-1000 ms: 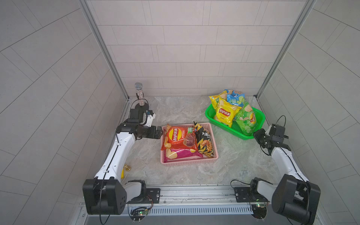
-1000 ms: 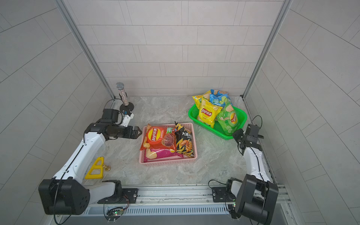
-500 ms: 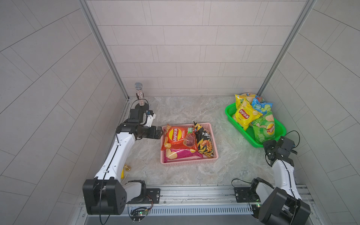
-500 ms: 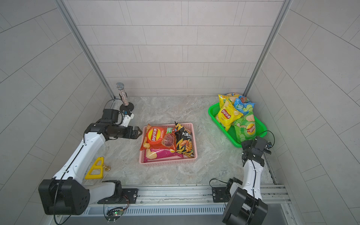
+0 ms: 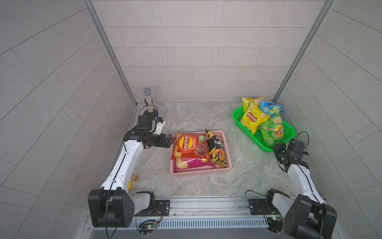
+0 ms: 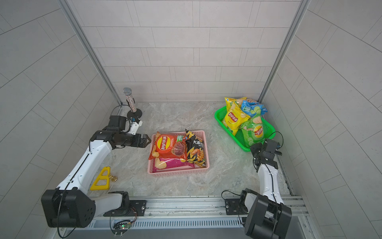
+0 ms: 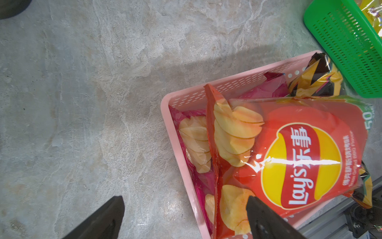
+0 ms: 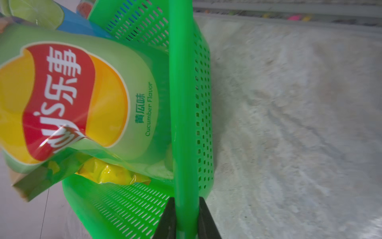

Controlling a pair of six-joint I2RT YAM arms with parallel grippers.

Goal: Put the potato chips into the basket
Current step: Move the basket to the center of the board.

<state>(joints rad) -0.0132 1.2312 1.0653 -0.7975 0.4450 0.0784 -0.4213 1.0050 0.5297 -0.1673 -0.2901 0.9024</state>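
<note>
One orange-red bag (image 5: pixel 188 144), flat, long axis side to side

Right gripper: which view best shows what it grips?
Right wrist view: the right gripper pinches the green basket's rim, close up. Both top views show the gripper at the basket's near corner, contact hidden. Left wrist view misses it.

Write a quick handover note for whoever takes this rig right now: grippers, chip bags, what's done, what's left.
The left gripper is open, empty, at the pink basket beside the orange-red bag.
The right gripper is shut on the green basket rim.
The pink basket holds the orange-red bag, magenta bag, black bag; the green basket holds yellow, blue and green bags.
Done: every visible bag sits in a basket.
Left: perhaps merging both loads into one basket; which one is unclear.
</note>
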